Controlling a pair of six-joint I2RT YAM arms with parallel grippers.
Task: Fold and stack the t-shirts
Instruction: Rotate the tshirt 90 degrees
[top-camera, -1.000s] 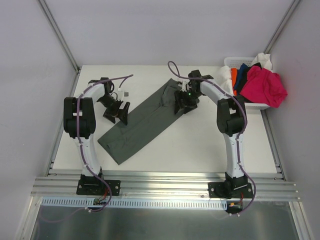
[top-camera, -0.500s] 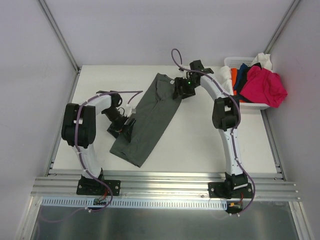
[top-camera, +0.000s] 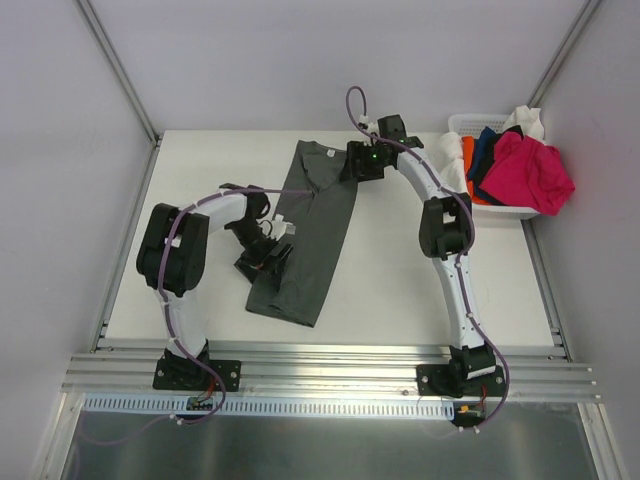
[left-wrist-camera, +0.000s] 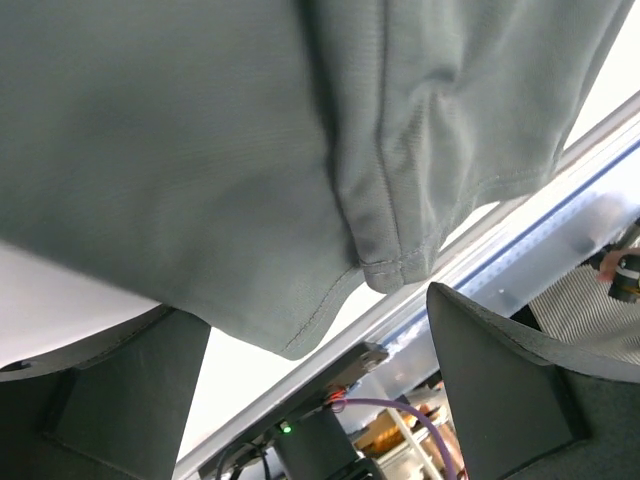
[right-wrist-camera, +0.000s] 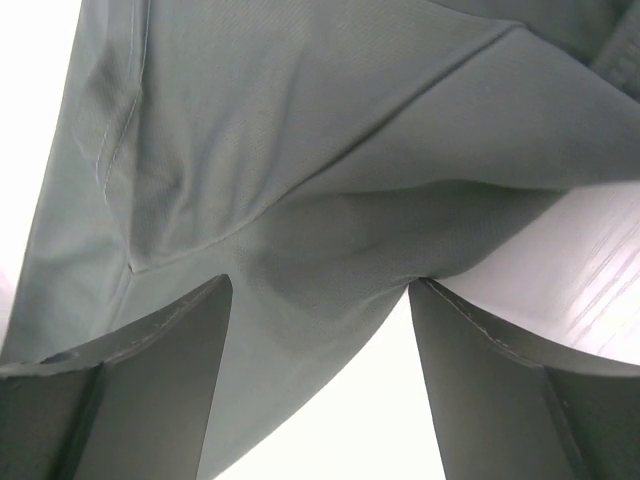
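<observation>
Two claws, one shirt in work.

Left claw (top-camera: 268, 256): fingers spread wide, and nothing is pinched between them as far as its wrist view shows. It sits low at the near-left edge of the dark charcoal grey t-shirt (top-camera: 315, 225). The stitched hem corner hangs just ahead of the gap between the fingers.

Right claw (top-camera: 358, 165): also spread wide, set at the shirt's far end beside the collar. Grey cloth fills the view between and beyond its fingers and looks to lie under them rather than clamped. I cannot tell whether either claw is pressing the cloth down.

The shirt is a long narrow band, seemingly already folded lengthwise. It runs from the collar at the far middle of the white surface (top-camera: 420, 270) to the hem toward the near left, on a slight slant. It lies flat with few wrinkles.

Outward: a white plastic basket (top-camera: 455, 124) stands at the far right corner, well apart from the grey shirt. It is heaped with a magenta-pink t-shirt (top-camera: 530, 170), a navy one (top-camera: 487, 140), an orange one (top-camera: 467, 155) and a white one (top-camera: 528, 122).

Progress, by my reading: early.
- The first shirt is part-folded, and the cross folds that would make it a compact packet are not yet done.
- No stack exists on the surface.
- The basket shirts each need spreading, folding and stacking.
</observation>
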